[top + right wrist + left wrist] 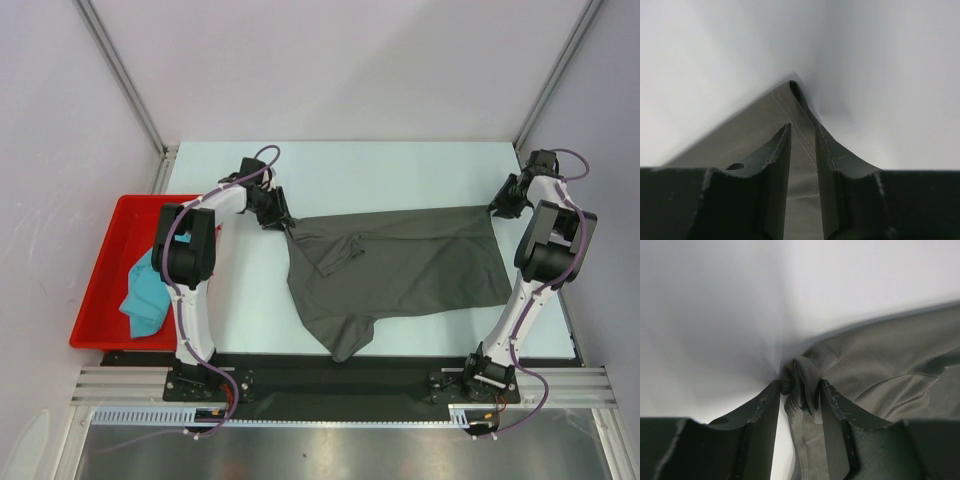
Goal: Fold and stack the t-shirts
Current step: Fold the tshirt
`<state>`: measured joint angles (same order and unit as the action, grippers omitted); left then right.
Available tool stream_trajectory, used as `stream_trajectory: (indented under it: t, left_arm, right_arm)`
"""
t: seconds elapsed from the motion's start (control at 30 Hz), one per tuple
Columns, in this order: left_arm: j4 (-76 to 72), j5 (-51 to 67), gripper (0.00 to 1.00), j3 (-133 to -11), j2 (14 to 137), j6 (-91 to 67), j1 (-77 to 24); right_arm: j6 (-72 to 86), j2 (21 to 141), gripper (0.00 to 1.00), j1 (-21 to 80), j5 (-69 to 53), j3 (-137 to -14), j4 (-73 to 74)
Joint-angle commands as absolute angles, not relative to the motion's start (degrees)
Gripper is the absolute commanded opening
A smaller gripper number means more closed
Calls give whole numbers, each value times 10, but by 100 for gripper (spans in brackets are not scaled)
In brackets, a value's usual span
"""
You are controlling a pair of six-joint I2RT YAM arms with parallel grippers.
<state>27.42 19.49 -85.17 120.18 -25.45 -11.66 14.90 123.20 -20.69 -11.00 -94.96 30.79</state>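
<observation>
The dark grey t-shirt [400, 265] lies spread across the white table, one sleeve folded over its upper left part. My left gripper [283, 222] sits at its far left corner. In the left wrist view the gripper [800, 385] is open, and a bunched fold of grey cloth [880, 360] stands loosely between its fingers with table showing beside it. My right gripper [497, 208] is at the shirt's far right corner. In the right wrist view it [803, 127] is open, with the stitched hem corner [740, 145] lying between the fingers. The teal t-shirt [145, 290] lies crumpled in the red tray.
The red tray [110, 250] stands at the table's left edge beside the left arm. White walls with metal posts close in the back and sides. Bare table [400, 170] lies beyond the shirt, and a black strip runs along the near edge.
</observation>
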Motion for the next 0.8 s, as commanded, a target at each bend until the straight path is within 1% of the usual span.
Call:
stream_trajectory:
  t: [0.0,0.3,0.67,0.77]
  left_arm:
    - [267,206,43,-865,1173,-249,-119]
    - [281,213,45,-895,1192,-246,-120]
    - [279,222,44,-899,1208,-252,-120]
    - [278,223,41,-901,1211,-256,-121]
  right_arm:
    - [143,1224,31,-200,-120,-974,300]
    - [140,1246,32,-194,-116,-988,304]
    - [133,1250,34,-200,-103,-982,312]
    - [134,1254,33,-198,-105,-982,309]
